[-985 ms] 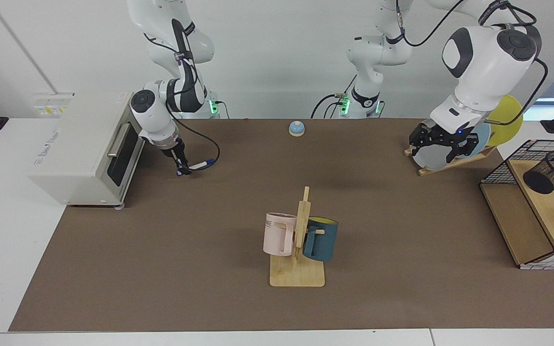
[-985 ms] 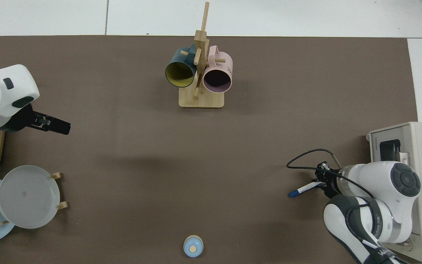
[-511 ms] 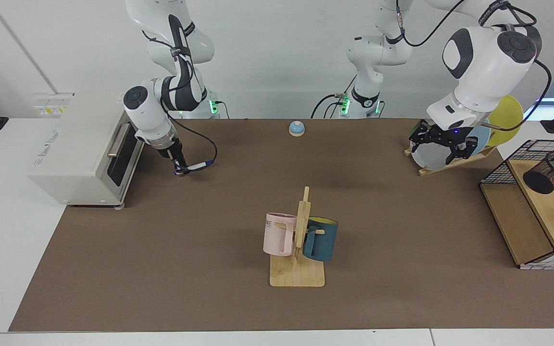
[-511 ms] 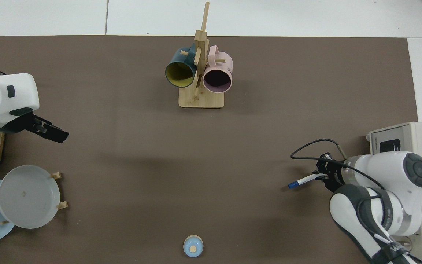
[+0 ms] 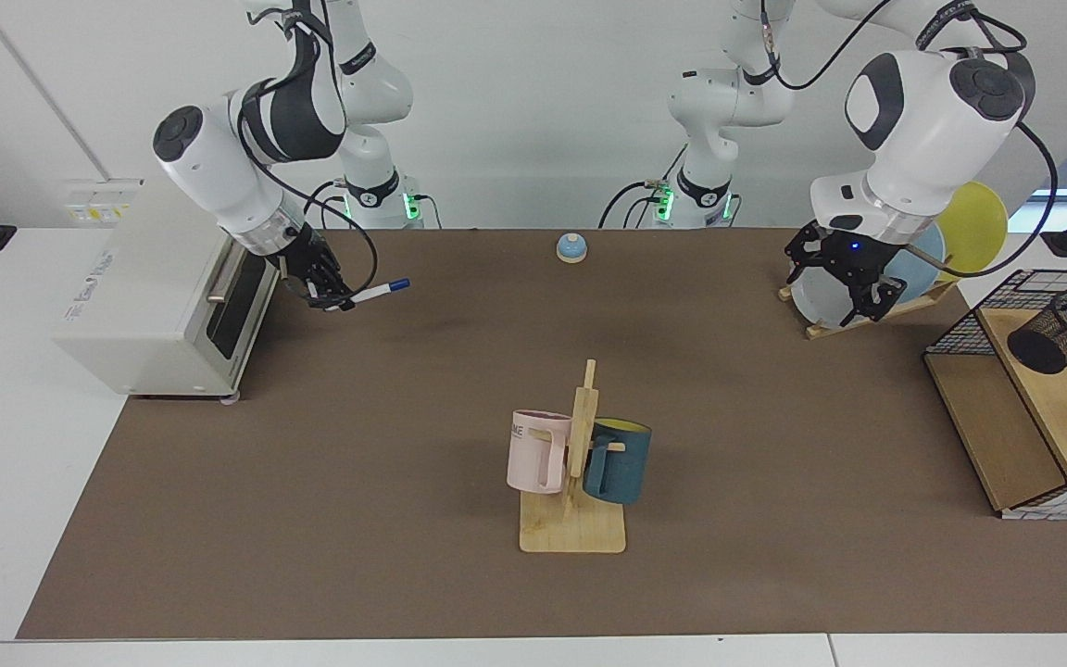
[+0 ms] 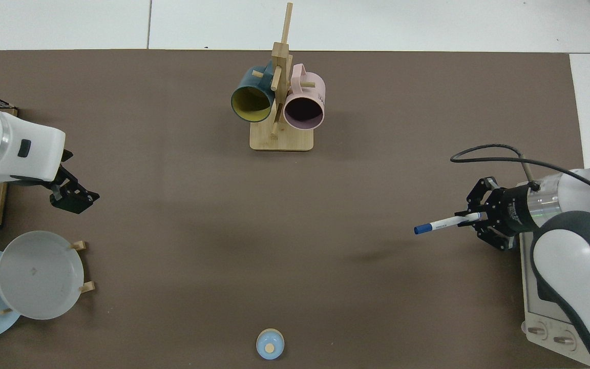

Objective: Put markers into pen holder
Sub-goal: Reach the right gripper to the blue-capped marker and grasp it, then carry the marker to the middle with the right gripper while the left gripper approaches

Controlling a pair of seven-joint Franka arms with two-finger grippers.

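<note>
Gripping the marker (image 5: 374,294) by its white tail end, the right gripper (image 5: 330,296) hangs above the brown mat (image 5: 404,417), just off the front of the toaster oven (image 5: 158,296). Its jaws are closed down to the width of the marker's barrel. The marker projects nearly level from between the jaws, blue cap outermost, pointing away from the oven and toward the middle of the table. In the top view the same gripper (image 6: 474,219) holds the marker (image 6: 441,224) clear of the mat, and a faint shadow lies on the mat below it.

The left gripper (image 5: 853,283) is at the opposite side of the table, fingers pointing down and held apart with nothing between them. It hangs directly in front of the plate rack (image 5: 867,310), with the grey plate (image 5: 821,296) just behind the jaws. In the top view this gripper (image 6: 75,197) sits above bare mat, near the grey plate (image 6: 39,274) and apart from it.

The pen holder (image 5: 1063,332) stands upright on the wooden shelf of the wire basket (image 5: 1034,389), well apart from the marker and beyond the left gripper's jaws, nearer the table edge. No marker shows inside it.

A mug tree (image 5: 575,482) carrying a pink mug (image 5: 533,449) and a dark blue mug (image 5: 619,460) stands between the two grippers, toward the camera. A small blue bell (image 5: 571,247) sits at the far edge of the mat.
</note>
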